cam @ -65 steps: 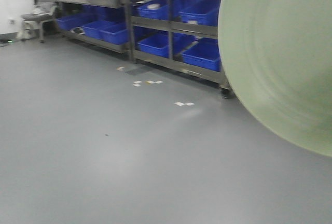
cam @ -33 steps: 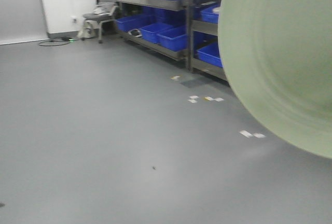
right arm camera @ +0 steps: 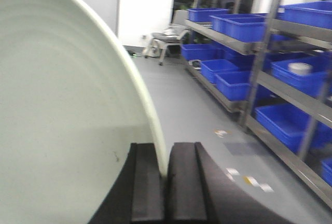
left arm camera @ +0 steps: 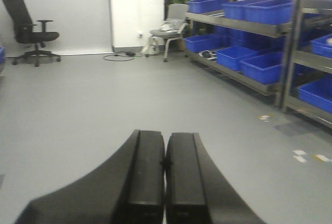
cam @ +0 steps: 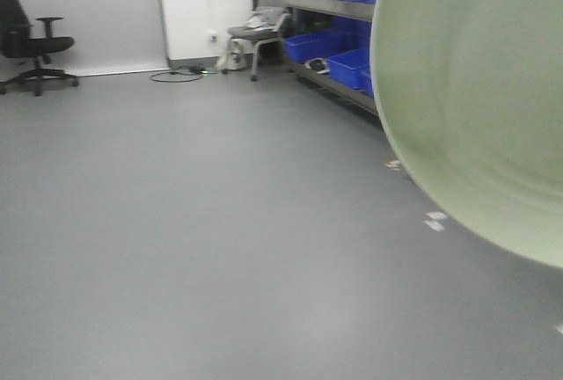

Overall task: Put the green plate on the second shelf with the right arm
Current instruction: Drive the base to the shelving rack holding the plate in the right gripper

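Observation:
The green plate (cam: 475, 98) is pale sage green with faint rings and fills the right side of the front view, held up on edge close to the camera. In the right wrist view the plate (right arm camera: 62, 120) fills the left half, and my right gripper (right arm camera: 165, 154) is shut on its rim, one finger on each face. My left gripper (left arm camera: 165, 143) is shut and empty, its fingers (left arm camera: 148, 172) pressed together above the grey floor. The shelves (right arm camera: 259, 42) of a metal rack stand to the right. Neither gripper shows in the front view.
Metal racks hold several blue bins (left arm camera: 259, 66) along the right (cam: 339, 54). A grey chair (cam: 255, 37) with clutter stands by the white wall. A black office chair (cam: 26, 37) is at the far left. Cables (cam: 180, 74) and tape marks (cam: 435, 220) lie on the grey floor.
The front view has swung left: the racks slid to the right edge, and the white wall and grey chair moved right, and the black office chair came into view. The plate kept its place in the frame.

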Action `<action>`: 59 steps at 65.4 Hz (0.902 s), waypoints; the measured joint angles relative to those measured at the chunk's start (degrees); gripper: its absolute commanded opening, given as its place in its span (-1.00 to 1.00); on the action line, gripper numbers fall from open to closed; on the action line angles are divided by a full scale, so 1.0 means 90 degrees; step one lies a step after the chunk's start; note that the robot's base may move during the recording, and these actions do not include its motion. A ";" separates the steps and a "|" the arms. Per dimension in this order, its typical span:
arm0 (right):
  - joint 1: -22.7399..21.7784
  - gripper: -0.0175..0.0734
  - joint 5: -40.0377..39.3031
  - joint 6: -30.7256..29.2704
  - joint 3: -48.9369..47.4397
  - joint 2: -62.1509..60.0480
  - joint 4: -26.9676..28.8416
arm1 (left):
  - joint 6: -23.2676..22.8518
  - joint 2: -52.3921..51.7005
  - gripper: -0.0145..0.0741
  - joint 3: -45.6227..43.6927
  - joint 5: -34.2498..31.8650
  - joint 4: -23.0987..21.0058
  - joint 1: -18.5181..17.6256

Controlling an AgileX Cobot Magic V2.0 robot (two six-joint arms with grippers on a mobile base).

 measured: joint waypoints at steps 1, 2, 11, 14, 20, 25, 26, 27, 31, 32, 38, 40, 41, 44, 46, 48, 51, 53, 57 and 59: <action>0.0000 -0.49 0.0000 0.0000 0.0000 0.0000 0.0000 | 0.0000 0.0000 -0.38 0.0000 0.0000 0.0000 0.0000; 0.0000 -0.49 0.0000 0.0000 0.0000 0.0000 0.0000 | 0.0000 0.0000 -0.38 0.0000 0.0000 0.0000 0.0000; 0.0000 -0.49 0.0000 -0.0012 0.0000 0.0000 0.0000 | 0.0000 0.0000 -0.38 0.0000 0.0000 0.0000 0.0000; 0.0000 -0.49 0.0000 -0.0012 0.0000 0.0000 0.0000 | 0.0000 0.0000 -0.38 0.0000 0.0000 0.0000 0.0000; 0.0000 -0.49 0.0000 -0.0012 0.0000 0.0000 0.0000 | 0.0000 0.0000 -0.38 0.0000 0.0000 0.0000 0.0000; 0.0000 -0.49 0.0000 -0.0012 0.0000 0.0000 0.0000 | 0.0000 0.0000 -0.38 0.0000 0.0000 0.0000 0.0000; 0.0000 -0.49 0.0000 -0.0012 0.0000 0.0000 0.0000 | 0.0000 0.0000 -0.38 0.0000 0.0000 0.0000 0.0000; 0.0000 -0.49 0.0000 -0.0012 0.0000 0.0000 0.0000 | 0.0000 0.0000 -0.38 0.0000 0.0000 0.0000 0.0000; 0.0000 -0.49 0.0000 -0.0012 0.0000 0.0000 0.0000 | 0.0000 0.0000 -0.38 0.0000 0.0000 0.0000 0.0000; 0.0000 -0.49 0.0000 -0.0012 0.0000 0.0000 0.0000 | 0.0000 0.0000 -0.38 0.0000 0.0000 0.0000 0.0000; 0.0000 -0.49 0.0000 -0.0012 0.0000 0.0000 0.0000 | 0.0000 0.0000 -0.38 0.0000 0.0000 0.0000 0.0000; 0.0000 -0.49 0.0000 -0.0012 0.0000 0.0000 0.0000 | 0.0000 0.0000 -0.38 0.0000 0.0000 0.0000 0.0000; 0.0000 -0.49 0.0000 -0.0012 0.0000 0.0000 0.0000 | 0.0000 0.0000 -0.38 0.0000 0.0000 0.0000 0.0000; 0.0000 -0.49 0.0000 -0.0012 0.0000 0.0000 0.0000 | 0.0000 0.0000 -0.38 0.0000 0.0000 0.0000 0.0000; 0.0000 -0.49 0.0000 -0.0012 0.0000 0.0000 0.0000 | 0.0000 0.0000 -0.38 0.0000 0.0000 0.0000 0.0000; 0.0000 -0.49 0.0000 -0.0012 0.0000 0.0000 0.0000 | 0.0000 0.0000 -0.38 0.0000 0.0000 0.0000 0.0000; 0.0000 -0.49 0.0000 -0.0012 0.0000 0.0000 0.0000 | 0.0000 0.0000 -0.38 0.0000 0.0000 0.0000 0.0000; 0.0000 -0.49 0.0000 -0.0012 0.0000 0.0000 0.0000 | 0.0000 0.0000 -0.38 0.0000 0.0000 0.0000 0.0000; 0.0000 -0.49 0.0000 -0.0012 0.0000 0.0000 0.0000 | 0.0000 0.0000 -0.38 0.0000 0.0000 0.0000 0.0000; 0.0000 -0.49 0.0000 -0.0012 0.0000 0.0000 0.0000 | 0.0000 0.0000 -0.38 0.0000 0.0000 0.0000 0.0000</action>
